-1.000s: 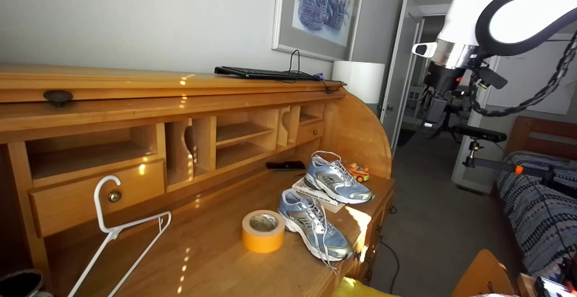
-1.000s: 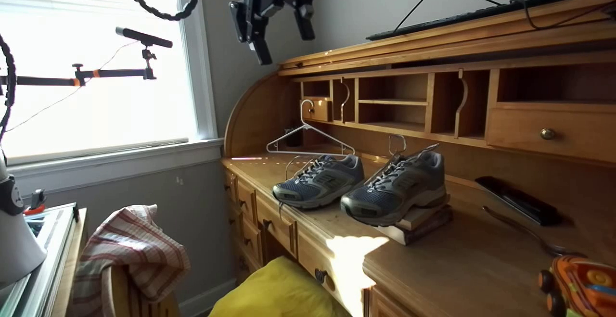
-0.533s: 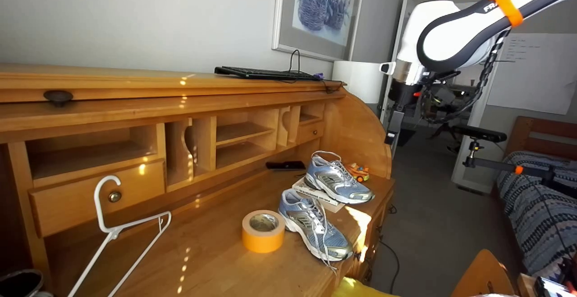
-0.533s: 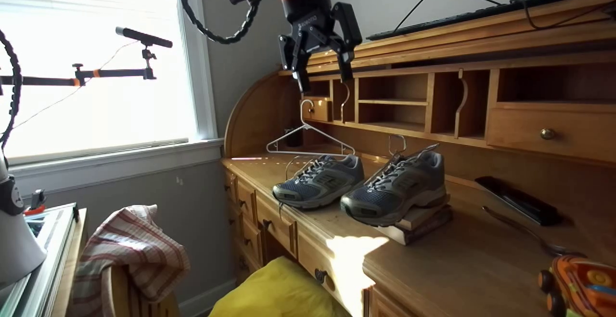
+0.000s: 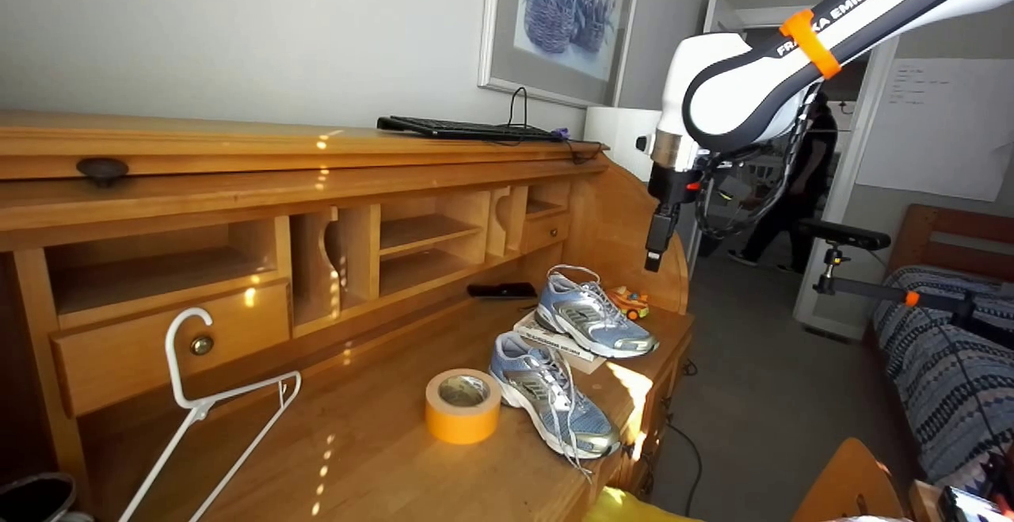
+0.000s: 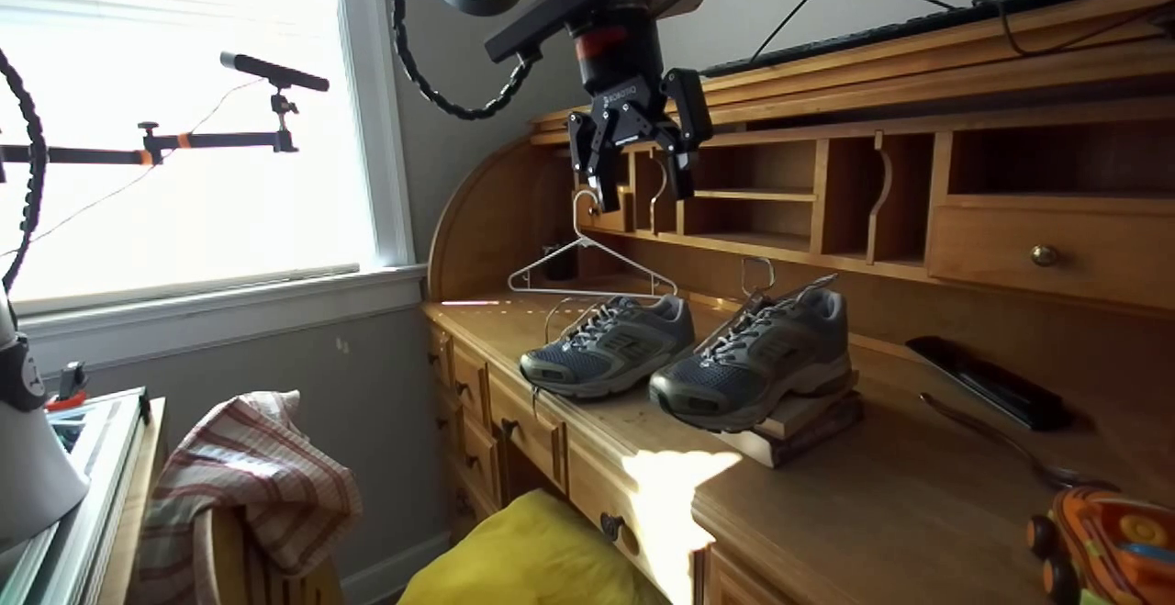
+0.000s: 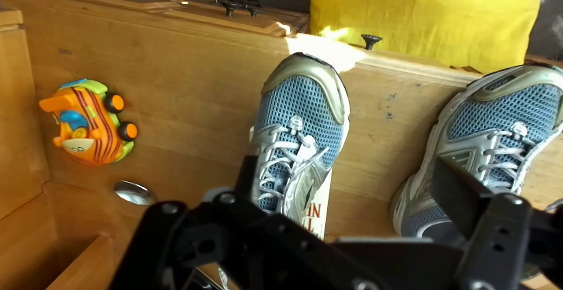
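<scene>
Stretching across both exterior views, a honey-brown wooden tabletop (image 6: 900, 513) is backed by a rank of wooden pigeonholes (image 6: 751, 195). Reaching over it is a white-and-black jointed robot arm (image 5: 737, 102) with an orange band (image 5: 812, 45). A plump yellow fabric cushion (image 7: 422, 12) shows just beyond the front edge. On the ledge (image 5: 238, 138) above the pigeonholes lies a long black keyboard (image 5: 475, 129), and a thin white plastic hanger (image 5: 200, 409) is at the window-side end. Nearer the middle, a blue-and-silver mesh running shoe (image 6: 785, 352) is propped on a short stack of books (image 6: 817, 426), its toe jutting past them; a matching shoe (image 6: 615, 352) stands directly on the tabletop, just beside it. Above both, touching neither, hangs the black two-fingered tool (image 6: 644, 194), its fingers parted wide on bare air; in the wrist view one finger crosses in front of each shoe. Well apart from the pair sits a chunky orange, green and blue plastic toy car (image 7: 99, 127). An orange-yellow roll of wide tape (image 5: 463, 423) lies flat just beside the matching shoe's heel. Slightest of all is a shiny metal spoon (image 7: 134, 192), near the toy car.
</scene>
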{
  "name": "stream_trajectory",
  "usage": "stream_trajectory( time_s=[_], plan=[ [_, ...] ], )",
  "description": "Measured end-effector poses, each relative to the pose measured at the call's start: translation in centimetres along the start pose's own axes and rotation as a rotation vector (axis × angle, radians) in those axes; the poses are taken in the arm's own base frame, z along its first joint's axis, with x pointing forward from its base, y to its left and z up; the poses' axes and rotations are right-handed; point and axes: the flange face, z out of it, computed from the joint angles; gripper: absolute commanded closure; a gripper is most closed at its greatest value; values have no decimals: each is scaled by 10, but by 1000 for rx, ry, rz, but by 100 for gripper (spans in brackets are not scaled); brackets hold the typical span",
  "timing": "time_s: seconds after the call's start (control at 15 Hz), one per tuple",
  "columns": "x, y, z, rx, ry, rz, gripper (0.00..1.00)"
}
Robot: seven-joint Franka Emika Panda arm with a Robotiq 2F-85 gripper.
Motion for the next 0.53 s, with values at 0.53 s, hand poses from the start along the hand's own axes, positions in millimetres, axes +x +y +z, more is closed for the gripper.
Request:
stream_trajectory(
  time_s=[0.53],
  plan=[
    [-1, 5, 1, -1, 9, 39, 0]
  ],
)
